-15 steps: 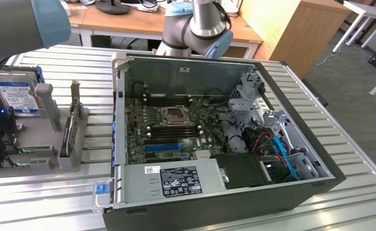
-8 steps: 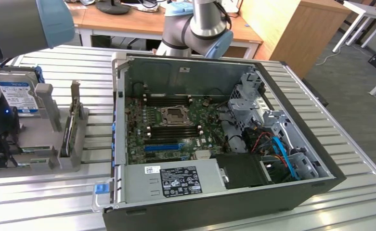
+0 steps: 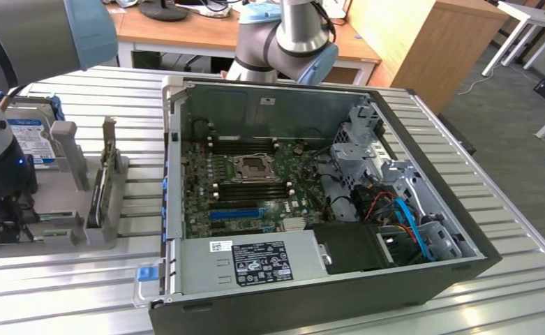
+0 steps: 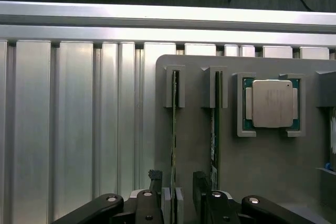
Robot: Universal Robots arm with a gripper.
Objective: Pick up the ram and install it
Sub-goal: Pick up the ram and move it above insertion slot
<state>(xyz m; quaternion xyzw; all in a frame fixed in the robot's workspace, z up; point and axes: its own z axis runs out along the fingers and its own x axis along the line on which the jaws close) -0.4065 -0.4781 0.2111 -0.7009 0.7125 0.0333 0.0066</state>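
Observation:
The ram (image 4: 174, 129) is a thin green stick standing on edge in a slot of the grey holder (image 4: 252, 171). A second such stick (image 4: 214, 129), with a small white label, stands in the slot beside it. My gripper (image 4: 177, 200) is open and low over the holder. Its dark fingers (image 4: 200, 192) stand either side of the first stick's near end, apart from it. In the exterior view the gripper (image 3: 1, 225) hangs at the left, over the same holder (image 3: 68, 234). The motherboard's dark memory slots (image 3: 253, 187) lie in the open computer case (image 3: 282, 279).
A processor chip (image 4: 272, 103) sits in a pocket of the holder beside the sticks. An upright card with a metal bracket (image 3: 110, 167) and a hard drive (image 3: 26, 132) stand on the holder. The slatted metal table (image 3: 68, 293) ends just beyond the holder in the wrist view.

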